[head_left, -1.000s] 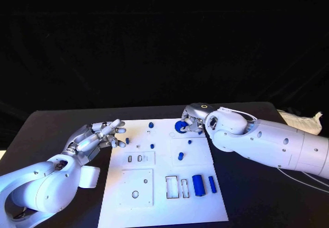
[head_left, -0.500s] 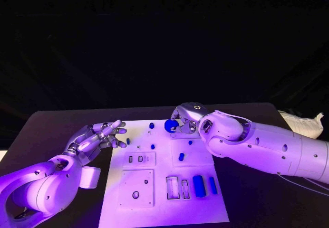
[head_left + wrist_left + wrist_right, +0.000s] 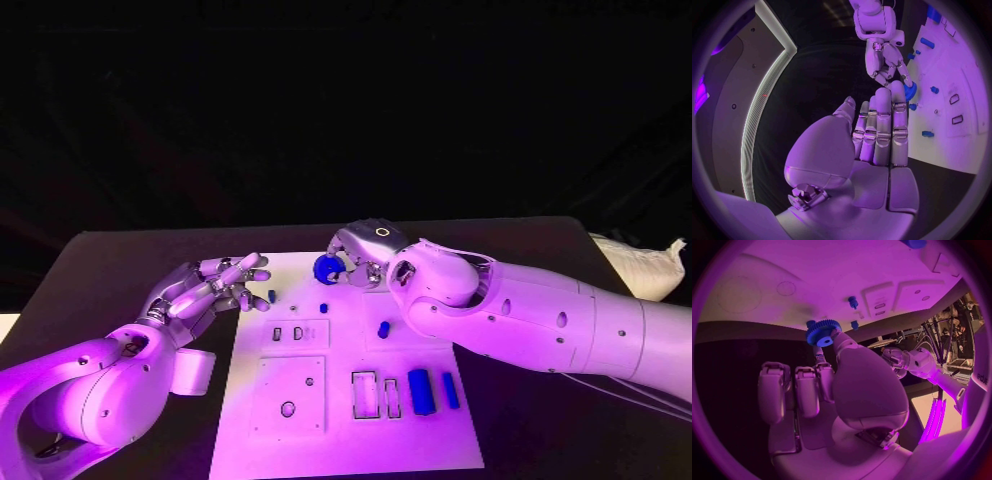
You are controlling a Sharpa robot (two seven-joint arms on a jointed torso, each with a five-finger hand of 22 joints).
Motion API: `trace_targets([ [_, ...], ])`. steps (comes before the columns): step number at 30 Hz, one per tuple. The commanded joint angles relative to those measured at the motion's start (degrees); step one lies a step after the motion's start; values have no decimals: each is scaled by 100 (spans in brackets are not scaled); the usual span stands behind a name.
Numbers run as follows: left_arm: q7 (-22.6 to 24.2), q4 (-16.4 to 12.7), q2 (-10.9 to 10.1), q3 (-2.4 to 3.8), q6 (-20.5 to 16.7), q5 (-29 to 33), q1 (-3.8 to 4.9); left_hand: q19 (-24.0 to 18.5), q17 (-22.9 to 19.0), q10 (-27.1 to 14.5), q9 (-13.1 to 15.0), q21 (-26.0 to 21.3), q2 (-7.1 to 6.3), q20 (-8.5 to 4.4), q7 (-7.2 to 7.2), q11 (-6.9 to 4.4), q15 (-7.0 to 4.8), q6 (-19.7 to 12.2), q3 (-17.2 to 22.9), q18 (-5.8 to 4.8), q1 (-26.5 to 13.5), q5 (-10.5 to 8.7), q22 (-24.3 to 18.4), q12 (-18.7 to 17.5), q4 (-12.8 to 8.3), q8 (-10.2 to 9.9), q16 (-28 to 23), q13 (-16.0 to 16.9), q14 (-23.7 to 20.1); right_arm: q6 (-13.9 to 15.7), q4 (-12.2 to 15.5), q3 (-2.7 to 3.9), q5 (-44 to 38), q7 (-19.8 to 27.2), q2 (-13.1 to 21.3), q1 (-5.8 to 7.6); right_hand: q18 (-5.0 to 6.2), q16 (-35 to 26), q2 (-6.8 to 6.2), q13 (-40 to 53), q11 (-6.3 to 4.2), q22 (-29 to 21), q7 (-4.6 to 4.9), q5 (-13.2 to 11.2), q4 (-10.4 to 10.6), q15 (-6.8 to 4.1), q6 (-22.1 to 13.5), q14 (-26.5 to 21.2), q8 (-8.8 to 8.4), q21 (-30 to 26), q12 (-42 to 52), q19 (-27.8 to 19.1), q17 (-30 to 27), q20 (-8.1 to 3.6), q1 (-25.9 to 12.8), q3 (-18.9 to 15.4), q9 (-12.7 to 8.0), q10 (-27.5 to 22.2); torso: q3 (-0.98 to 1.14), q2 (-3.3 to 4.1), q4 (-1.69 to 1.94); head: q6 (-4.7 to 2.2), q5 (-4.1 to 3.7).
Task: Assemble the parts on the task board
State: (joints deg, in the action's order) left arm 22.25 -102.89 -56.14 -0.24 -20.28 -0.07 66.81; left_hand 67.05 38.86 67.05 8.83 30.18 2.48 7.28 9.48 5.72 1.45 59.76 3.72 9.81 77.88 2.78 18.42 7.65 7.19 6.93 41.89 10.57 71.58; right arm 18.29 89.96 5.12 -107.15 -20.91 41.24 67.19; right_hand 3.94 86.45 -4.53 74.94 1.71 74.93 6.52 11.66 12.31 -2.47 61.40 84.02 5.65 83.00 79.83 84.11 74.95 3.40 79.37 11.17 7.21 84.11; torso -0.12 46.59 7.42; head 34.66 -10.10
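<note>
Blue gear (image 3: 822,333) sits pinched in your right robot hand (image 3: 358,258) over the board's (image 3: 342,445) far edge, near a peg (image 3: 852,301). Left robot hand (image 3: 209,287) hovers spread, empty. Tilt it and the gear may jam or slip.

Right hand (image 3: 358,258) with blue gear (image 3: 327,268) crowds task board (image 3: 346,440) far edge, over small pegs (image 3: 323,307). Left hand (image 3: 214,288) hovers just off board's left edge, fingers spread. Right arm (image 3: 534,315) blocks board's right side. Near half open from above.
</note>
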Motion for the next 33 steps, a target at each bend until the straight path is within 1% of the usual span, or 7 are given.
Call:
trace_targets([
  [1,18,-11,15,3,127,2,4,-52,8,-35,6,31,3,-4,1,-13,-11,-23,-2,43,59,6,8,-37,-23,-37,-16,4,-45,-45,-121,-20,-208,49,-128,2,-97,31,47,713,-31,46,-13,31,6,-34,28,481,28,27,21,34,917,-31,-11,40,12,138,5,2,2,3,18],
  [7,17,-9,19,3,132,2,4,-52,8,-35,6,31,3,-4,1,-13,-11,-23,-2,43,59,6,8,-37,-23,-37,-16,4,-45,-146,-351,-64,-159,58,-335,2,-97,34,39,716,-21,44,-4,11,15,-26,23,482,13,26,20,33,921,-26,-53,48,9,137,4,9,2,28,42],
  [12,17,-2,24,3,133,2,4,-55,11,-35,6,35,7,-3,2,-13,-11,-22,5,43,66,6,12,-40,-29,-38,-16,3,-46,-157,-503,-90,-137,71,-475,1,-96,34,28,718,-19,41,-2,3,11,-24,18,482,6,24,21,32,922,-24,-62,50,7,138,7,1,-18,48,60],
  [25,17,5,27,3,137,2,4,-55,11,-35,6,35,7,-3,2,-13,-11,-22,5,43,66,6,12,-40,-29,-38,-16,3,-46,-240,-661,-113,-121,45,-580,-1,-94,36,-34,692,8,31,32,-91,2,-3,-51,482,-63,17,-25,27,926,-8,-137,51,-13,115,9,-1,-14,57,48],
  [28,15,2,24,3,138,2,4,-55,11,-35,6,35,7,-3,2,-13,-11,-22,5,43,66,6,12,-40,-29,-38,-16,3,-46,-264,-687,-116,-89,56,-579,-1,-94,33,-98,671,46,23,72,-218,54,29,-151,480,-144,12,-63,23,921,16,-281,2,-40,97,8,0,-12,64,51],
  [32,12,4,22,3,132,2,4,-55,11,-35,6,35,7,-3,2,-13,-11,-22,5,43,66,6,12,-40,-29,-38,-16,3,-46,-297,-701,-123,-15,115,-585,0,-90,34,-238,640,99,8,133,-867,235,84,-418,479,-221,1,-124,13,927,68,-614,-154,-108,69,12,1,-15,68,51],
  [33,11,3,21,3,133,2,4,-55,11,-35,6,35,7,-3,2,-13,-11,-22,5,43,66,6,12,-40,-29,-38,-16,3,-46,-314,-701,-126,9,141,-588,0,-90,35,-289,633,123,6,153,-880,307,98,-518,478,-223,-1,-138,11,929,82,-705,-221,-137,62,12,3,-15,71,52],
])
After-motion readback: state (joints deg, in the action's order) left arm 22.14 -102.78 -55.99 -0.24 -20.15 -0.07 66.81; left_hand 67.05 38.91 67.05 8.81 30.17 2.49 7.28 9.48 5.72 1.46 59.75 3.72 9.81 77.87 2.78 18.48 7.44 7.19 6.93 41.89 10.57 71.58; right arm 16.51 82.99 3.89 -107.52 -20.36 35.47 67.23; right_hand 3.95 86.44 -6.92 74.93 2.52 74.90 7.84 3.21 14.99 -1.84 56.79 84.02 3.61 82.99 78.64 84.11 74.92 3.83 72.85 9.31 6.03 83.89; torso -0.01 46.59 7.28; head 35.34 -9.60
